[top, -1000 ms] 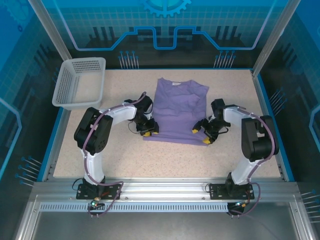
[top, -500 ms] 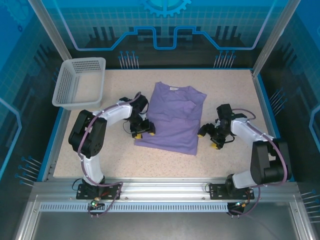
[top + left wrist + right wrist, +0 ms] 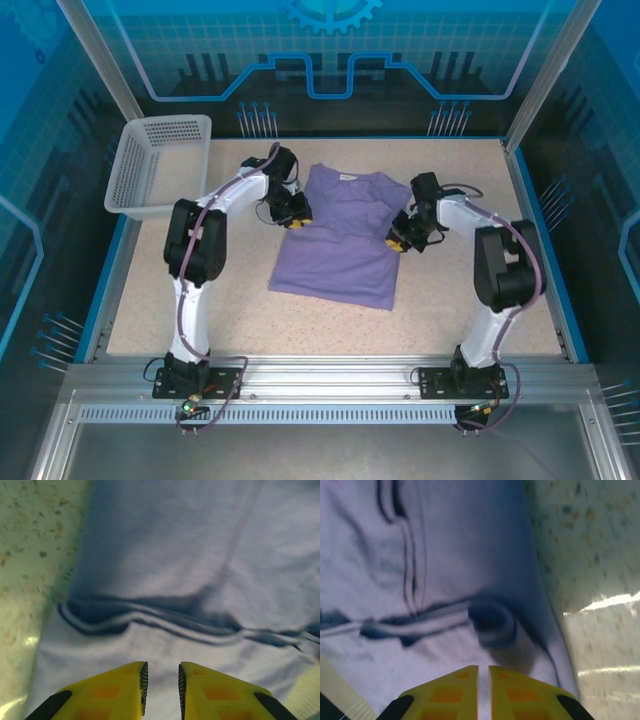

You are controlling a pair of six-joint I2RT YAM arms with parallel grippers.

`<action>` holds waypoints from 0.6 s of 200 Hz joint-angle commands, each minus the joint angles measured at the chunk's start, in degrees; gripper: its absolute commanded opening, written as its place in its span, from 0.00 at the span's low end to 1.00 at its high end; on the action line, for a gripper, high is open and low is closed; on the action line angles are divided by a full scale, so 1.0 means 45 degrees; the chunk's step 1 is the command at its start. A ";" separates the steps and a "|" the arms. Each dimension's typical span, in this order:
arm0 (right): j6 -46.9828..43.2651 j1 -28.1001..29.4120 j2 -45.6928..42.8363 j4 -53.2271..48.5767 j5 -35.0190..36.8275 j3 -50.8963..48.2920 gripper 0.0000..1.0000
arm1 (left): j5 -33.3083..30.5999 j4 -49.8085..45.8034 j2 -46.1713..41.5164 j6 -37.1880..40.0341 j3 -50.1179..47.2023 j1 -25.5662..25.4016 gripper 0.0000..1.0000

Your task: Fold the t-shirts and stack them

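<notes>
The lavender t-shirt (image 3: pixel 345 250) lies spread on the table's middle, neck label at the far end, with its sleeves tucked in. My left gripper (image 3: pixel 297 217) rests at its upper left edge. In the left wrist view its yellow fingers (image 3: pixel 125 690) stand a narrow gap apart over rippled cloth (image 3: pixel 175 540), and the left gripper (image 3: pixel 161 672) holds nothing that I can make out. My right gripper (image 3: pixel 395 240) sits at the shirt's right edge. In the right wrist view the right gripper (image 3: pixel 483 672) is almost closed just above a puckered fold (image 3: pixel 492 622).
A pale mesh basket (image 3: pixel 160 165) stands at the far left corner. The speckled table (image 3: pixel 470 310) has bare room in front of the shirt and to its right. Blue walls ring the table.
The shirt, folded with both grippers at its near hem a second ago, now lies longer and flatter. Both grippers left the hem, swung outward, then moved far toward the shoulders.
</notes>
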 commanded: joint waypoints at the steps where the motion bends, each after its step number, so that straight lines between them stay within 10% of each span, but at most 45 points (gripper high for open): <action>1: 0.0254 -0.0069 0.1079 -0.1291 0.0317 0.0749 0.13 | -0.0311 -0.0283 0.0907 0.0016 0.0713 0.0108 0.25; 78: 0.0581 -0.1049 0.0377 -0.2105 0.0526 0.0797 0.34 | -0.1412 -0.0379 0.0920 -0.0515 0.1154 0.0484 0.35; 120: 0.0061 -0.0854 -0.1952 -0.0869 0.0284 -0.0665 0.69 | -0.1186 -0.0381 -0.1158 -0.0807 0.0510 0.0783 0.72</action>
